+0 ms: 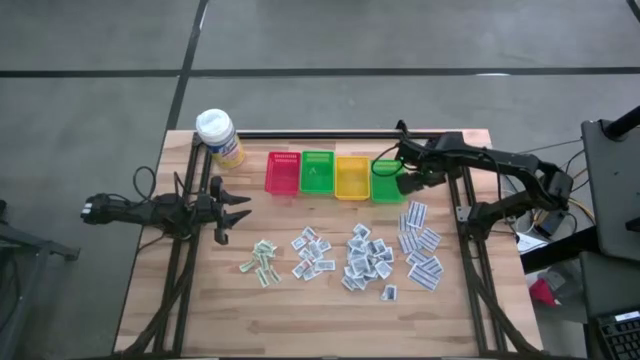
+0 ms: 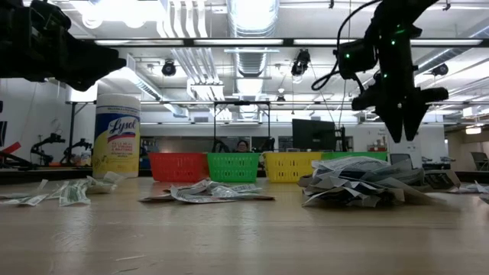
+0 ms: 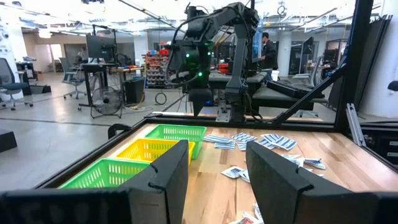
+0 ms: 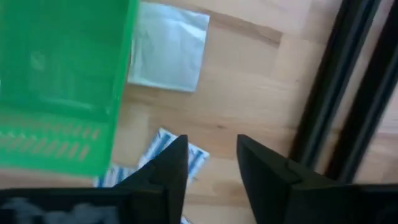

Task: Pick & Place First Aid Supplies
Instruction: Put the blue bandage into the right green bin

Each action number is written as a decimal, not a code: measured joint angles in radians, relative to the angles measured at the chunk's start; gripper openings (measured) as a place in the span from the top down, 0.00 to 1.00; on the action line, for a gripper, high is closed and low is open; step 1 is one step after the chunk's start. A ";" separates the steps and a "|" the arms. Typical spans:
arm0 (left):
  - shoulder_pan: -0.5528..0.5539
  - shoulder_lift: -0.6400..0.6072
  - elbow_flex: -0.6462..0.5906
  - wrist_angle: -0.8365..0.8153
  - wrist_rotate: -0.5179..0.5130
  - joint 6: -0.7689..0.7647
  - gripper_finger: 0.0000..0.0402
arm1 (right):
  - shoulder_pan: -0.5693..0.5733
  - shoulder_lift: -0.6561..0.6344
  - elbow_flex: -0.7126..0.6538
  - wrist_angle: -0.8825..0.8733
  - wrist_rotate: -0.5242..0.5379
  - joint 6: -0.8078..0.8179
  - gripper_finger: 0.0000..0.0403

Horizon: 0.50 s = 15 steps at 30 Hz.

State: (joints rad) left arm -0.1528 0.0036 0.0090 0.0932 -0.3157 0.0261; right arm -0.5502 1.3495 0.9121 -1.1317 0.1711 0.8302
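Packets: white first aid packets (image 1: 368,255) lie in loose heaps across the middle of the wooden worktop (image 1: 300,320) — one heap sits nearest the low camera.
Stray packet: a single silvery packet (image 4: 169,46) lies flat on the wood just beside the far-right green basket (image 1: 387,181).
Baskets: red basket (image 1: 283,172), green, yellow and green stand in a row.
Right gripper (image 1: 412,178): above the far-right basket's edge, fingers (image 4: 168,171) parted, empty.
Left gripper (image 1: 240,209): hangs left of the heaps, fingers spread, empty.
Bottle: yellow bottle (image 1: 219,137) at the far-left corner.
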 joint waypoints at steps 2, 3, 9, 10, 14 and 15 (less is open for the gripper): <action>0.000 0.000 0.000 0.006 0.000 0.000 0.61 | -0.004 0.000 -0.012 0.043 -0.017 0.042 0.60; 0.000 0.000 0.000 0.007 0.000 0.000 0.61 | -0.006 0.000 -0.017 0.065 -0.029 0.062 0.58; 0.000 0.000 0.000 0.006 0.000 0.000 0.61 | -0.032 0.000 -0.050 0.181 -0.036 0.283 0.51; 0.000 0.000 0.000 0.005 0.000 0.000 0.61 | -0.036 0.000 -0.055 0.206 -0.038 0.315 0.51; 0.000 0.000 0.000 0.004 0.000 0.000 0.61 | -0.036 0.000 -0.069 0.291 -0.034 0.347 0.50; 0.000 0.000 0.000 0.004 0.000 0.000 0.61 | -0.036 0.000 -0.070 0.304 -0.018 0.365 0.50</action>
State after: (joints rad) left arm -0.1528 0.0036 0.0093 0.0967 -0.3157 0.0257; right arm -0.5860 1.3495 0.8416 -0.8279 0.1528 1.1947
